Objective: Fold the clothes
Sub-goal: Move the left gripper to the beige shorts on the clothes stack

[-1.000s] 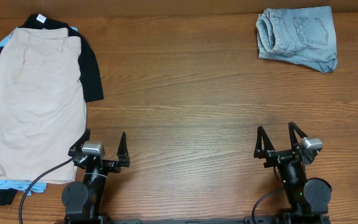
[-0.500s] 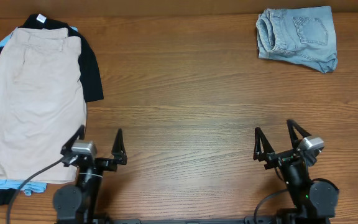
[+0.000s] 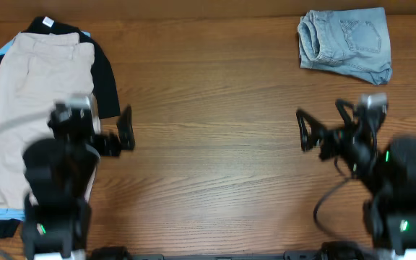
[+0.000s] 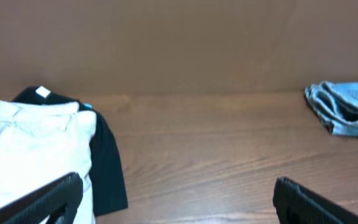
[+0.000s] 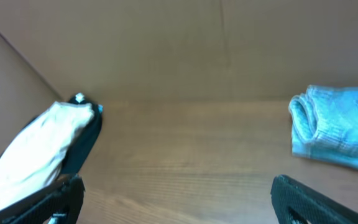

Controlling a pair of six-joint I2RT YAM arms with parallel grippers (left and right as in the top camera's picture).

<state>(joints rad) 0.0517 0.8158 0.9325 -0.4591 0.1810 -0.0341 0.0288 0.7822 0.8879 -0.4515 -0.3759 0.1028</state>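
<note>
Hiding part of beige shorts (image 3: 38,94), blurred left arm (image 3: 55,170); left fingers (image 3: 125,130), right fingers (image 3: 305,131) spread wide, empty.

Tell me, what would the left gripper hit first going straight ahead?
Likely nothing close: ahead of the left gripper is bare table, then the brown back wall. The beige shorts and black shirt lie left of that line, though depth is hard to judge.

Even warm light, motion-blurred arms

Just a brown wood-grain table (image 3: 215,144) here, plain brown wall (image 4: 179,43) straight ahead of the left pincer (image 4: 178,182), pretty evenly lit.
</note>
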